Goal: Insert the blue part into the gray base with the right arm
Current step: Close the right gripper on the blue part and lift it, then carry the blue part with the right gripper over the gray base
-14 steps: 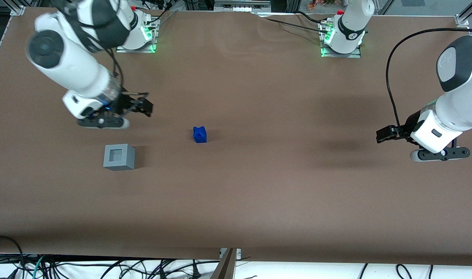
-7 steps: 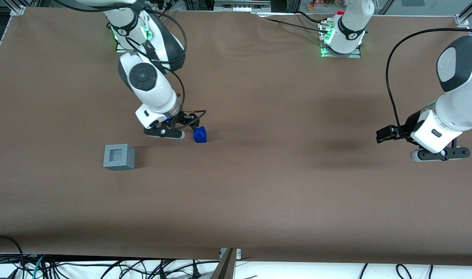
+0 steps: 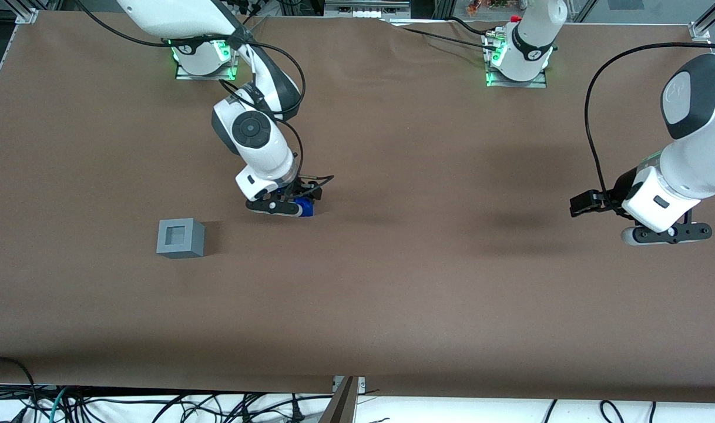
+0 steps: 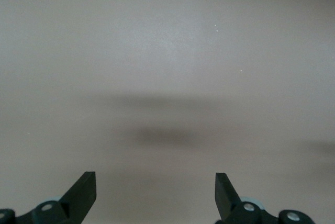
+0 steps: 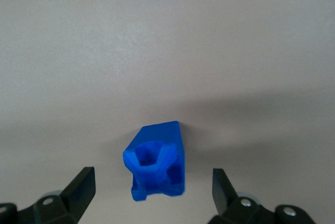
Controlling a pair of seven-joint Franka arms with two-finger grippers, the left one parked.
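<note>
Over the small deep-blue plastic block (image 3: 305, 207), swung across from the light-grey recessed cube (image 3: 180, 238), now sits the black two-finger gripper (image 3: 301, 200). From the wrist: fingers (image 5: 81, 187) spread wide, straddling the block (image 5: 156, 161), nothing grasped; ready for descent and closing.

The gripper (image 3: 299, 202) is hanging over the blue part (image 3: 305, 207), fingers (image 5: 79, 187) spread wide, with bare table showing on both flanks of the part (image 5: 155, 161). From the part, the base (image 3: 180, 238) is sitting at about eight o'clock in the front view, well apart, with open cloth (image 3: 357, 294) lying between them.
</note>
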